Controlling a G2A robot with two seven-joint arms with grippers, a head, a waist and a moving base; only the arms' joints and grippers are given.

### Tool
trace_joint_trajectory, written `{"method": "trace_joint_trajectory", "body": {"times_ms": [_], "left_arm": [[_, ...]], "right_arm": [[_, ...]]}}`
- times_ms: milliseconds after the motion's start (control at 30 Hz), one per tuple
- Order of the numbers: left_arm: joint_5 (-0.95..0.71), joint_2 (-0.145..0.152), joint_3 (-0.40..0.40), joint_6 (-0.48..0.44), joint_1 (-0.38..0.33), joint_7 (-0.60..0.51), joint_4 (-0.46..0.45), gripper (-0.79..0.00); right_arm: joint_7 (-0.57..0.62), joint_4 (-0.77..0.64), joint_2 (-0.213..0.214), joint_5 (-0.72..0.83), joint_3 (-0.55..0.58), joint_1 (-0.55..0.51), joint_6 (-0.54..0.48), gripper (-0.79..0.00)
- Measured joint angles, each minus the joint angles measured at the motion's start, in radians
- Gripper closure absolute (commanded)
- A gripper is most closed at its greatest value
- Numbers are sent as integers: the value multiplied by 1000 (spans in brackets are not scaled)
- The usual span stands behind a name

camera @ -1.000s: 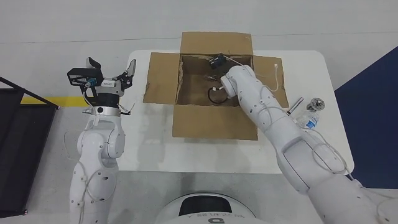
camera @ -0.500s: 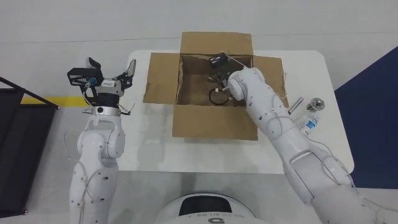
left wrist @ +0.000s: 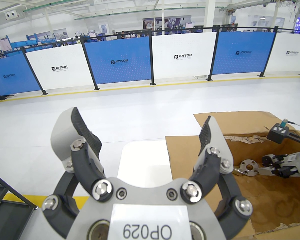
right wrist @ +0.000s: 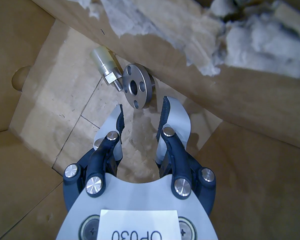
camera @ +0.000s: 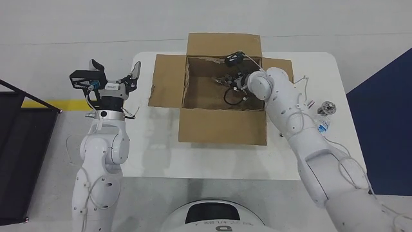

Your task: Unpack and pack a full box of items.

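An open cardboard box stands in the middle of the white table. My right gripper is down inside it, open and holding nothing. Just beyond its fingertips, a round metal flange leans against the box wall. Beside the flange lies a small pale cylinder fitting with a threaded end. The right gripper touches neither. The left wrist view also shows the flange and the right gripper. My left gripper is open and holds nothing, raised beyond the table's left edge, away from the box.
A black cable loop hangs from my right gripper's wrist. On the table right of the box are a metal part, a thin rod and a small clear bottle. The box flaps are spread flat, and torn paper lines the far wall.
My right forearm has swung to the right while its gripper stayed low in the box near the far wall. The left arm has not moved.
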Motion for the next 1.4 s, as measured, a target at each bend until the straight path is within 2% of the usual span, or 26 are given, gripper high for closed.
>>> {"method": "trace_joint_trajectory", "body": {"times_ms": [467, 533, 633, 700, 833, 967, 1400], "left_arm": [[0, 0, 0, 0, 0, 0, 0, -785], [0, 0, 0, 0, 0, 0, 0, -785], [0, 0, 0, 0, 0, 0, 0, -785], [0, 0, 0, 0, 0, 0, 0, -785], [0, 0, 0, 0, 0, 0, 0, -785], [0, 0, 0, 0, 0, 0, 0, -785], [0, 0, 0, 0, 0, 0, 0, -785]], "right_arm": [[-32, 180, -56, 46, -88, 103, -30, -299], [-38, 197, -61, 50, -96, 110, -36, -280], [-53, 218, -69, 56, -105, 119, -49, -154], [-67, 227, -71, 57, -110, 122, -69, -132], [-94, 230, -69, 51, -114, 120, -112, -169], [-99, 234, -65, 54, -105, 117, -80, -219], [-55, 249, -81, 99, -116, 127, -76, -268]]}}
